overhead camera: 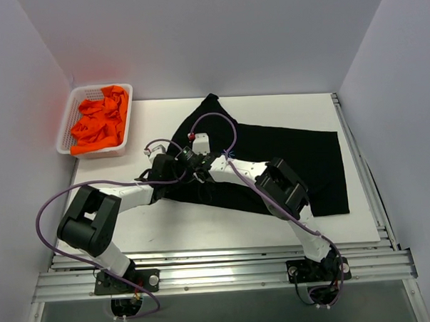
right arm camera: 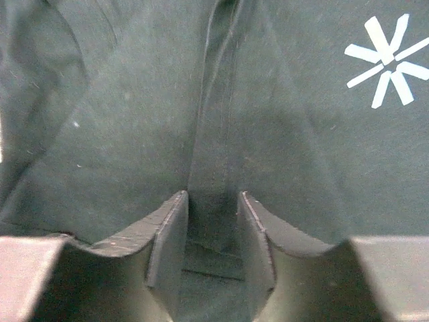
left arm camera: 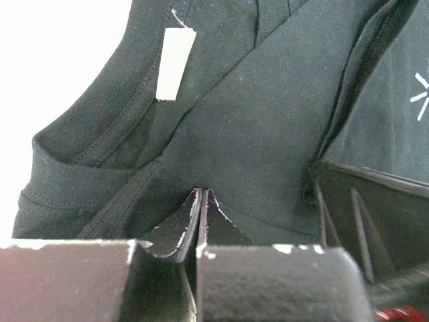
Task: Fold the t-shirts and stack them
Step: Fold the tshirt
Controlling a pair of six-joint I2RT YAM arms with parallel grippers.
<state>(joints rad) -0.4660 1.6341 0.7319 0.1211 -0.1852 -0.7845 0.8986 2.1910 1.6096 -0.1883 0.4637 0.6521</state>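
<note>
Though the black t-shirt (overhead camera: 293, 157) lay across the table (overhead camera: 204, 233), only one long side had yet been folded over, so I judged the task barely begun. My left gripper (left arm camera: 202, 192) sat at the neck end of the garment. Its jaws were pressed tight together with a pinch of black cloth caught at the tips, and creases ran from that pinch up and away ahead of the jaws. Ahead and to the left of them lay the ribbed collar (left arm camera: 87, 127) with its white label (left arm camera: 174, 64).

My right gripper (right arm camera: 213, 194) was just beside the left one, low on the same shirt. Its jaws stood apart, one on either side of a raised ridge of fabric that ran straight ahead from between them. I could not tell whether the pads pressed on that ridge. The light star mark (right arm camera: 389, 60) sat ahead and to the right of those jaws.

The orange t-shirts (overhead camera: 99, 123) were well apart from both grippers, off beyond my left side, heaped unfolded in the white basket (overhead camera: 95, 150). By my reckoning everything but the black shirt's first fold was left to do. The black shirt wanted the rest of its folds made, then each orange one had to come out, be flattened, folded and laid on top. No stack existed on the table.
</note>
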